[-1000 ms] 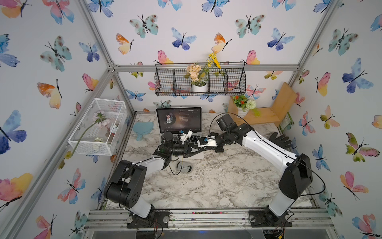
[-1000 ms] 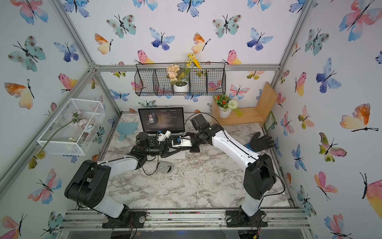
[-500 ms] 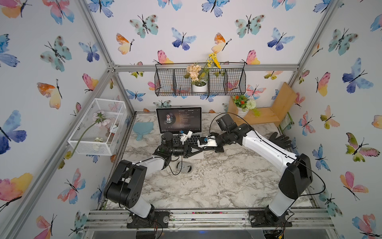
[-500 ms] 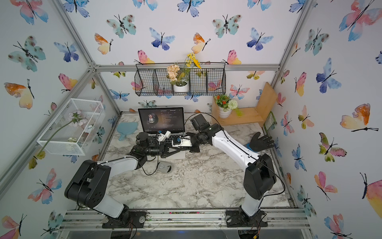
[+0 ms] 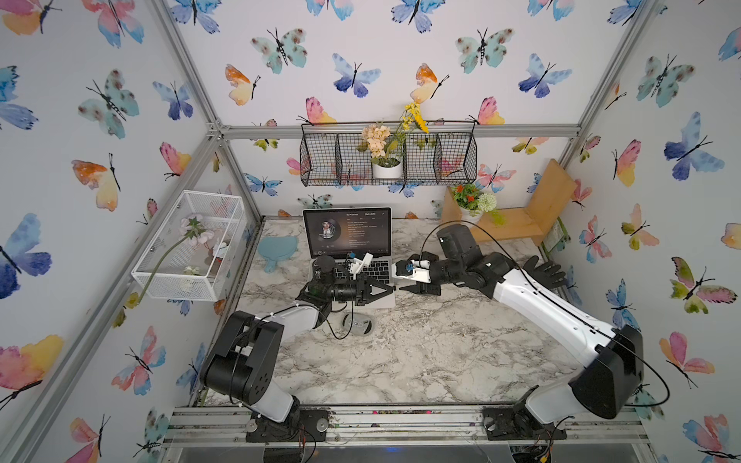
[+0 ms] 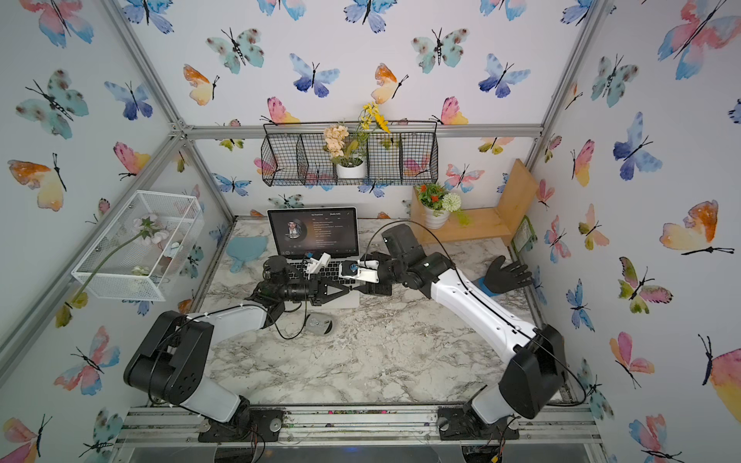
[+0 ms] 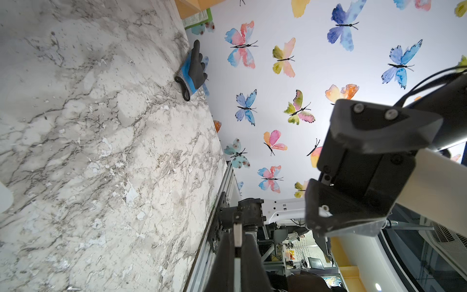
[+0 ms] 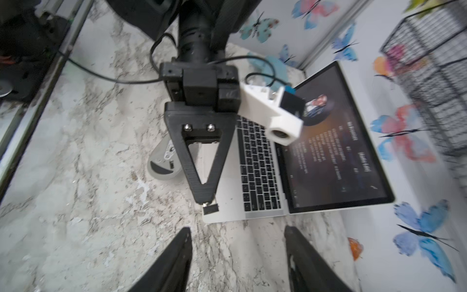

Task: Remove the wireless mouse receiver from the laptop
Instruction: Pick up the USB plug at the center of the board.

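Evidently light, stiff and slippery, the tiny dark stub-shaped receiver [image 8: 210,209] is pinched by one end in the left gripper [image 8: 205,199]. The right gripper [image 8: 237,228] has its jaws apart.

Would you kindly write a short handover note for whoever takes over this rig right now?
The left gripper is shut, pinching the wireless mouse receiver at its tips.
The right gripper is open and empty, facing it from just off the right side of the laptop.
The laptop is open with its screen lit. The receiver hangs over its front right corner.
Done: the receiver looks unplugged, as far as the right wrist view shows.
Left: probably carry it clear and set it on the table, away from the mouse.
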Tool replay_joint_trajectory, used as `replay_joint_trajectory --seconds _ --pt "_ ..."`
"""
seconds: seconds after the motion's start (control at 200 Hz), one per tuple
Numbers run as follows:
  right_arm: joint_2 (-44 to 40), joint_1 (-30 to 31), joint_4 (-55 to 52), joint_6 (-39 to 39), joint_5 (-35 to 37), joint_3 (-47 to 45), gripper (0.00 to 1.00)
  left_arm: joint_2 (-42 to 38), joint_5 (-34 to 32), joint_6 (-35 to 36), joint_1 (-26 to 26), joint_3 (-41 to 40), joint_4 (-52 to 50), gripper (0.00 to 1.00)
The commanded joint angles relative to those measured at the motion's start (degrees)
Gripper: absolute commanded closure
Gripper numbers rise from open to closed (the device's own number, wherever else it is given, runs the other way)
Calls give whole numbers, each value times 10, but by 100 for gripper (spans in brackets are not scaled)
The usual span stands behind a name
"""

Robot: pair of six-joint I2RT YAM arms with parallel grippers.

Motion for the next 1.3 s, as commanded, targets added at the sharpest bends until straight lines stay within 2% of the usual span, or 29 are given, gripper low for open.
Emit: replay_joint_trajectory --seconds 0.0,0.065,0.1,0.16,0.19,0.265,0.315,0.345,0.435,0.576,0.811,0.966,1.076,1.216,1.296 --pt "-37 -36 186 298 119 -16 31 -25 24 28 11 21 3 100" --pt "-8 -77 140 408 69 22 36 -34 25 43 12 25 5 100" --pt "15 -90 114 457 27 38 35 -38 27 52 12 29 5 100" --pt "50 -94 89 519 -61 50 34 -46 31 68 11 36 7 100" --pt "64 -94 87 541 -131 49 36 -50 33 75 11 39 6 100" --pt "80 -94 138 609 -264 16 44 -63 39 91 11 45 6 100" --pt "77 -94 237 676 -340 -36 52 -73 39 102 11 46 5 100" --pt "73 -92 294 707 -365 -66 54 -78 43 108 11 47 5 100" --pt "63 -85 363 734 -372 -119 55 -90 48 116 11 43 19 100" --pt "62 -53 299 668 -365 -109 54 -103 56 112 10 39 51 100" --pt "58 -51 357 701 -375 -110 59 -117 68 112 9 41 56 100" --pt "46 -53 340 689 -392 -101 61 -129 65 113 8 38 55 100" --pt "21 -68 319 687 -356 -100 59 -136 64 114 8 36 54 100" --pt "23 -79 339 720 -392 -92 51 -140 62 114 7 39 55 100" --pt "22 -79 355 733 -410 -92 51 -141 63 113 7 41 55 100"
